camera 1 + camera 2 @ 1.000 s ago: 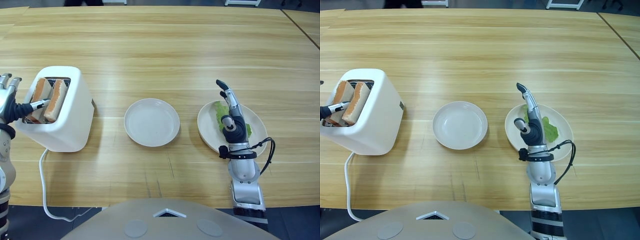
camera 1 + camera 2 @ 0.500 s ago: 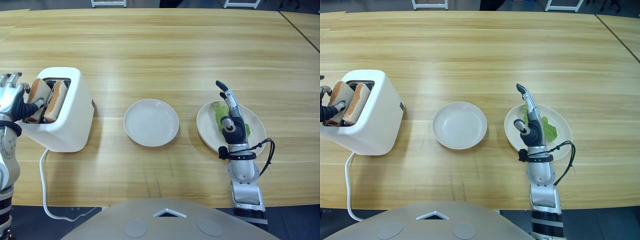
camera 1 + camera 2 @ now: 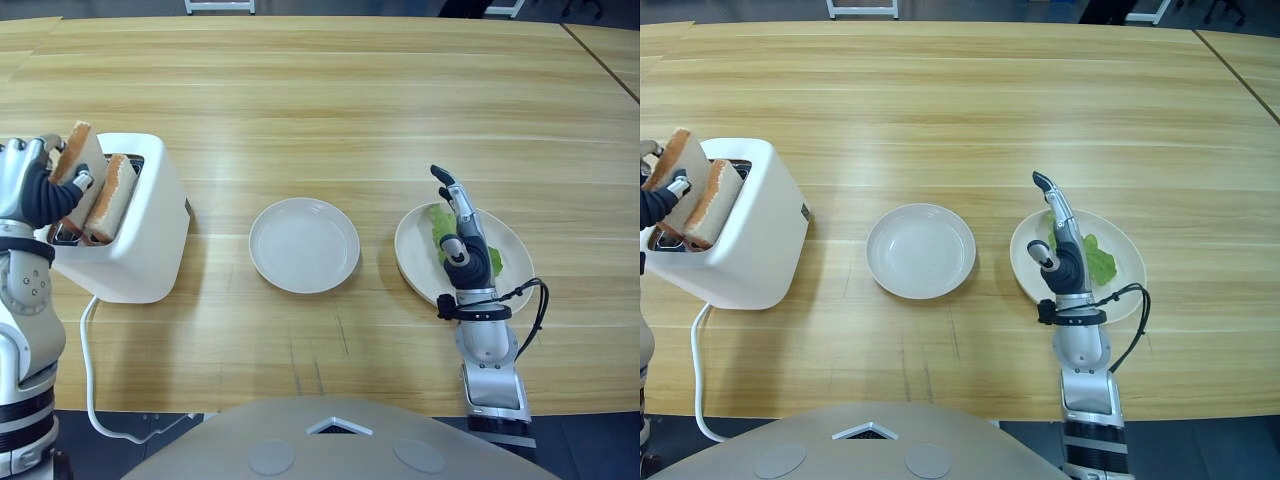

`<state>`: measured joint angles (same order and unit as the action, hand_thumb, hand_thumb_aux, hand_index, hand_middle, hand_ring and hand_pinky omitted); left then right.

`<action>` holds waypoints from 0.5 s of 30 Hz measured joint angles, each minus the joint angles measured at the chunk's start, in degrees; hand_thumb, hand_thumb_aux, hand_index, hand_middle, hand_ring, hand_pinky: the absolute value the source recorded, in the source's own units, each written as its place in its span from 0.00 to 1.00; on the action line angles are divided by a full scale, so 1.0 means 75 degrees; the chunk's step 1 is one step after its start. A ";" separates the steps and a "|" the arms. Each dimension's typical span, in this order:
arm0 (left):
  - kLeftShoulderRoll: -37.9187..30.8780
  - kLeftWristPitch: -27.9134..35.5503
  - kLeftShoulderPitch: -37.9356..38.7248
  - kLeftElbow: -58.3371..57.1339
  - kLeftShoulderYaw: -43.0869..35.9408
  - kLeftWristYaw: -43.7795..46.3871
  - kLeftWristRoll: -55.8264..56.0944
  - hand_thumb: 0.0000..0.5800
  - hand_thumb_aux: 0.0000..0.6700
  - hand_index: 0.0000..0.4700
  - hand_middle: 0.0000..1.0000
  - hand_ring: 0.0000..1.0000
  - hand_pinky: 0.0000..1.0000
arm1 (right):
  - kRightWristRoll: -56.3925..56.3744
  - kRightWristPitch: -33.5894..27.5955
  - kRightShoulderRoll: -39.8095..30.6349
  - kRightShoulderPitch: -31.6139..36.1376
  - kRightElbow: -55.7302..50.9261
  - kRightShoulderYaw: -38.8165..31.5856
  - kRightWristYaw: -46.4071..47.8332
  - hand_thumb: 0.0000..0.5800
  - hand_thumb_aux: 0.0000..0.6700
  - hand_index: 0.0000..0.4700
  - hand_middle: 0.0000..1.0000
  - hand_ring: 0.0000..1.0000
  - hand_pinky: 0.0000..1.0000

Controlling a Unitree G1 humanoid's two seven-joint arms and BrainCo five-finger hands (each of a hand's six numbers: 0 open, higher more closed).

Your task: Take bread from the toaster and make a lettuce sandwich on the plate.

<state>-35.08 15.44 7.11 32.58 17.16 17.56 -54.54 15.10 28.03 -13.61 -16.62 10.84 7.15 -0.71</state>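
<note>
1. At the toaster's (image 3: 140, 250) left slot, one bread slice (image 3: 78, 160) is gripped by the left hand (image 3: 35, 190), whose fingers are clasped around it. The slice is tilted and is held partly above the toaster's top.
2. A second bread slice (image 3: 112, 195) is seated in the toaster's other slot, just right of the first, with its upper part showing above the top.
3. To the right of the toaster, near it, an empty plate (image 3: 304, 245) is set on the table (image 3: 350, 100).
4. Further right of the toaster, beyond the empty plate, a second plate (image 3: 515, 240) is seen, and lettuce (image 3: 1102, 262) is laid in it.
5. The right hand (image 3: 462, 235) is held over that second plate, well apart from the toaster. Its fingers are stretched out, nothing is grasped, and part of the lettuce is covered by it.
6. A white cord (image 3: 88, 380) is trailed from the toaster's near side over the table's front edge.
</note>
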 measured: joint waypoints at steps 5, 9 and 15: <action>0.0000 0.0011 -0.0125 0.0100 0.0220 -0.0071 0.0130 1.00 1.00 1.00 1.00 1.00 1.00 | 0.0935 0.0109 -0.0499 0.0139 -0.0064 0.0252 -0.0258 0.00 0.00 0.00 0.00 0.00 0.00; -0.0040 -0.0078 -0.0563 0.0399 0.0630 -0.0354 0.0347 1.00 1.00 1.00 1.00 1.00 1.00 | 0.3011 -0.0019 -0.1682 0.0410 -0.0729 0.0710 -0.1179 0.00 0.00 0.00 0.00 0.00 0.00; -0.0020 -0.0245 -0.1051 0.0847 0.0863 -0.0538 0.1085 1.00 1.00 1.00 1.00 1.00 1.00 | 0.5372 -0.0570 -0.3168 0.0424 -0.1774 0.0703 -0.2676 0.00 0.00 0.00 0.00 0.00 0.00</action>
<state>-35.23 13.61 -0.77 38.93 23.63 13.53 -46.40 55.39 23.76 -37.37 -13.44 -2.46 12.42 -20.79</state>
